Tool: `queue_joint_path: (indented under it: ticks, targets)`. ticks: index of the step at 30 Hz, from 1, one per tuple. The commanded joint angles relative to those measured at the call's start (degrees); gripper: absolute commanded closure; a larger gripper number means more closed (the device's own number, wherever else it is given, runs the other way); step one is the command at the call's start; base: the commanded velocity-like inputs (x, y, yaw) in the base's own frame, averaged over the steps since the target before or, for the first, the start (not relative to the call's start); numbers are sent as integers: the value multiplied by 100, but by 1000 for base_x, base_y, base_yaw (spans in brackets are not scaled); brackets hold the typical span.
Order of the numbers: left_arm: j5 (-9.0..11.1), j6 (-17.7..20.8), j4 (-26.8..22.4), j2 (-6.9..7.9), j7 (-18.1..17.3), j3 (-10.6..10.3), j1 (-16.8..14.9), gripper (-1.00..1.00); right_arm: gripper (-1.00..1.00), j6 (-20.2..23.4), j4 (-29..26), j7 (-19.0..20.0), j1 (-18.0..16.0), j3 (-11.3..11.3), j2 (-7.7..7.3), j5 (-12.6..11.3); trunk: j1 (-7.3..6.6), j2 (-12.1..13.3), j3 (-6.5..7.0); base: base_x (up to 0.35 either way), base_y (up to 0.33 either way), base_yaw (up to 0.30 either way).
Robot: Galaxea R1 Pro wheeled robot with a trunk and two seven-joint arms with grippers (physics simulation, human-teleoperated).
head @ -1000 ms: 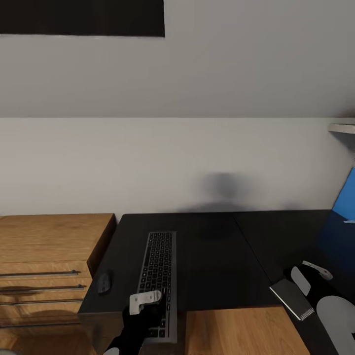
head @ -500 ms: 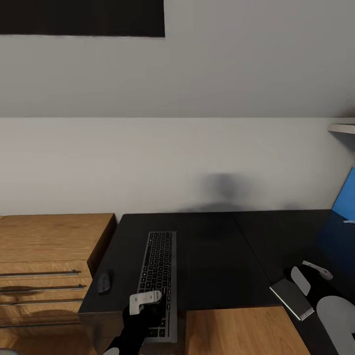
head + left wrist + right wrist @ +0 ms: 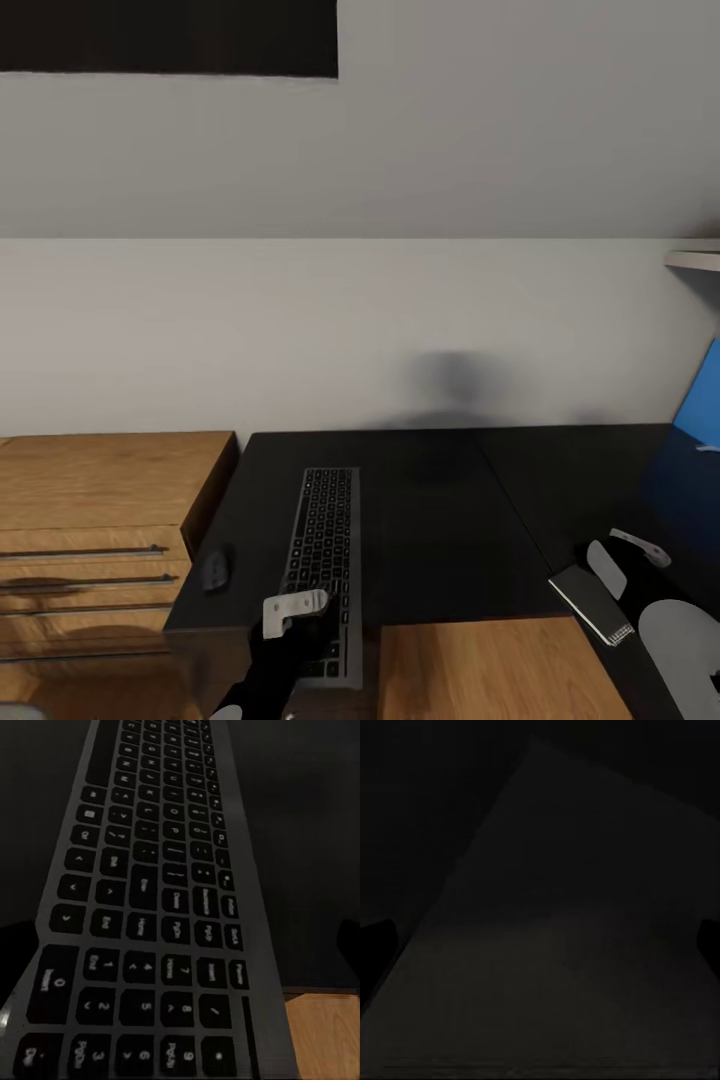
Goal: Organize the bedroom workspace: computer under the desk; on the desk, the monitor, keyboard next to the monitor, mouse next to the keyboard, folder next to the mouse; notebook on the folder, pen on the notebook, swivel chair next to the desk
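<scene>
Bare desk (image 3: 430,530) lies between the keyboard (image 3: 322,550) and the notebook (image 3: 592,605).

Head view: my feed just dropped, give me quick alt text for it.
The left gripper sits over the near end of the keyboard, which lies lengthwise on the black desk, with the mouse just to its left. The right gripper is open above a dark grey notebook at the desk's right edge. An oak drawer unit stands left of the desk.

one keyboard (image 3: 322,565), one mouse (image 3: 216,571) (small), one desk (image 3: 440,520)
</scene>
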Motion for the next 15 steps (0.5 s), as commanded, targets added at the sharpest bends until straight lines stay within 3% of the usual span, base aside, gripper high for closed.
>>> queue_joint_path:
  ticks: [1,15]
  targets:
    - [55,14,-9,1,42,-6,-2,-100,-100,19,-13,-35,-1,1,2,-56,-1,-4,-5,-127,110,0]
    - [55,14,-9,1,42,-8,-2,-100,-100,17,-13,-34,-1,1,10,-56,-1,-4,-5,-200,180,0]
